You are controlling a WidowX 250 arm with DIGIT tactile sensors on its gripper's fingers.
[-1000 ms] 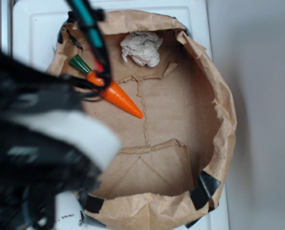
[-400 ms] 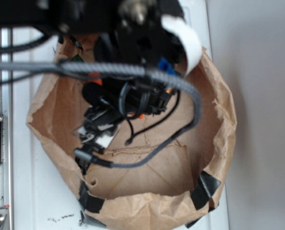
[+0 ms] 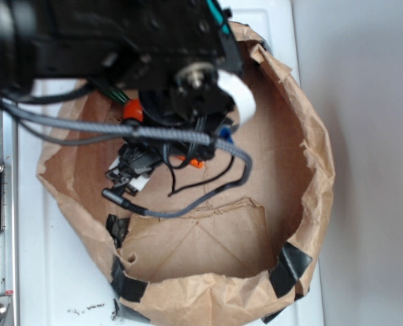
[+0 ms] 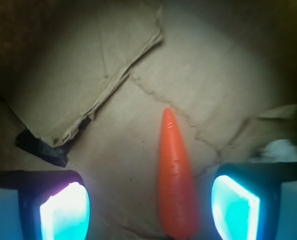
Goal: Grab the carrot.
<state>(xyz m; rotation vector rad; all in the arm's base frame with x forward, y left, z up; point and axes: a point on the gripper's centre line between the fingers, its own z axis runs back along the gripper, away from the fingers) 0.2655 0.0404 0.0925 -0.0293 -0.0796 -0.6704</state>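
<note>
In the wrist view the orange carrot (image 4: 177, 185) lies on the brown paper floor, its point aimed away from me. It sits between my two glowing cyan pads (image 4: 66, 212), nearer the right one. My gripper (image 4: 151, 210) is open, hanging just above the floor, and neither pad touches the carrot. From the exterior view the black arm (image 3: 154, 61) hides most of the carrot (image 3: 197, 163). Only its orange tip and a bit near the stem show. The fingers themselves are hidden there under the arm.
The carrot lies inside a round container lined with crumpled brown paper (image 3: 313, 156), its rim patched with black tape (image 3: 291, 266). A whitish paper ball (image 4: 281, 149) rests to the right of my right pad. The container sits on a white surface (image 3: 52, 272).
The arm has swung in over the container and come down around the carrot, now covering the carrot and the paper ball in the exterior view.
</note>
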